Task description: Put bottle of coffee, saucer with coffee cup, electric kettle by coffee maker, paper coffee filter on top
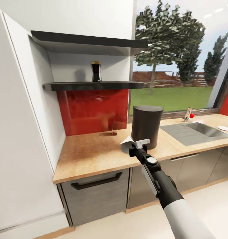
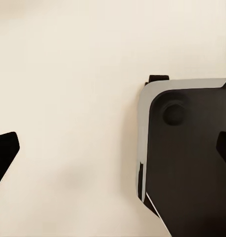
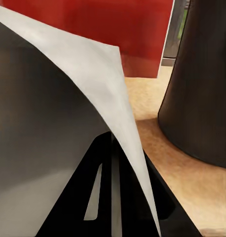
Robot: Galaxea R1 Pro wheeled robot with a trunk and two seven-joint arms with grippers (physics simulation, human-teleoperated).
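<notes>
Item: paper coffee filter (image 1: pixel 126 143), white, thin, cone-folded with one soft curved flap; in the right wrist view (image 3: pixel 68 113) the flap shows pale outside and grey in shadow inside, with no tear or crease visible. Location: pinched in the right gripper (image 1: pixel 133 148), whose fingers are closed on the filter's lower edge, the sheet fanning out ahead of and above the fingertips. Item: coffee maker (image 1: pixel 146 126), dark, tall, slightly tapered, flat top; stands on the wooden countertop (image 1: pixel 90 156) just beyond and to the right of the claw, its top well above the fingertips. Item: bottle of coffee (image 1: pixel 96 71), dark with a brown cap, upright on the lower kitchen shelf (image 1: pixel 94 86), high above and to the left of the claw, untouched. Item: sink (image 1: pixel 197 131) with tap, far to the right of the claw along the same counter. Item: left gripper, seen from its wrist camera as dark fingertips (image 2: pixel 4 150) set wide apart over pale floor, holding nothing, beside a dark rounded part of the robot's own body. Step in hand, by judgement: placing the filter on top of the coffee maker; bottle, saucer, cup and kettle appear still to do. Next move calls for: lifting the claw clear above the maker's rim, carrying it right and forward over the top, then lowering and releasing gently, since so light a sheet may slide or cling to a finger.
</notes>
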